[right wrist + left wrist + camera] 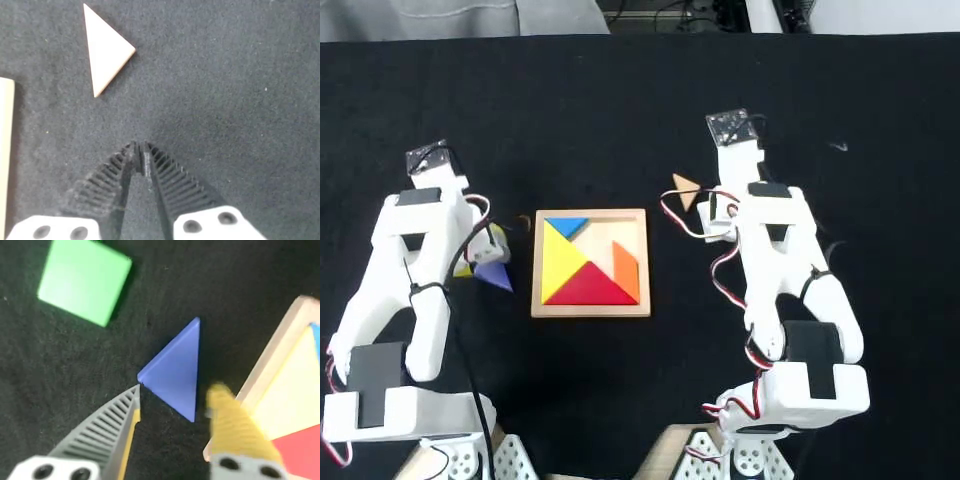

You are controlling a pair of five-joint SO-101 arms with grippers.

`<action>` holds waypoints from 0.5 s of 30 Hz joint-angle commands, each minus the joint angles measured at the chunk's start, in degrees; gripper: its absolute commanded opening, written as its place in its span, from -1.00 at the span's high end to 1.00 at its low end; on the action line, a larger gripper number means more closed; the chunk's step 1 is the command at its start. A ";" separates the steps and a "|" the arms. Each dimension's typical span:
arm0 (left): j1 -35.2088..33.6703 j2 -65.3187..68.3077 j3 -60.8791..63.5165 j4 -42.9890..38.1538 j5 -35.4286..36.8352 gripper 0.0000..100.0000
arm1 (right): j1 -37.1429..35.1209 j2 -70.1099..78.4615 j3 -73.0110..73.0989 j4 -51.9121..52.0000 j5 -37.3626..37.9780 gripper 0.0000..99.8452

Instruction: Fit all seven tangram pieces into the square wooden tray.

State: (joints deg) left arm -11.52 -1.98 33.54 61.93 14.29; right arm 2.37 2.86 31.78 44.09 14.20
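The square wooden tray point(590, 310) lies mid-table and holds a small blue triangle, a yellow triangle, a red triangle and an orange piece. Just off the tray's left side, a blue-violet triangle point(175, 371) rests on the black cloth. My left gripper point(177, 389) is open over it, one finger on each side. A green square point(85, 280) lies a little farther off. To the right of the tray lies a tan triangle point(107, 47). My right gripper point(140, 147) is shut and empty, on the cloth a short way from it.
Black cloth covers the whole table point(640, 100). The tray's rim point(280, 345) runs close beside my left gripper's yellow finger point(227, 412). The tray's edge point(6, 140) also lies near my right gripper. Open cloth stretches behind and in front of the tray.
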 commanded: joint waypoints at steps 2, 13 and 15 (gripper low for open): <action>-0.84 -2.02 2.42 -5.45 -0.18 0.46 | -0.35 -0.31 -2.86 -0.44 0.62 0.98; -5.41 -1.67 4.70 -8.88 -0.53 0.47 | -0.35 -0.31 -2.86 -0.44 0.62 0.98; -5.32 0.09 4.18 -8.97 -0.53 0.47 | -0.35 -0.31 -2.86 -0.44 0.62 0.98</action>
State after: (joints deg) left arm -16.44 -1.98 38.46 53.67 14.20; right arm 2.37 2.86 31.78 44.09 14.20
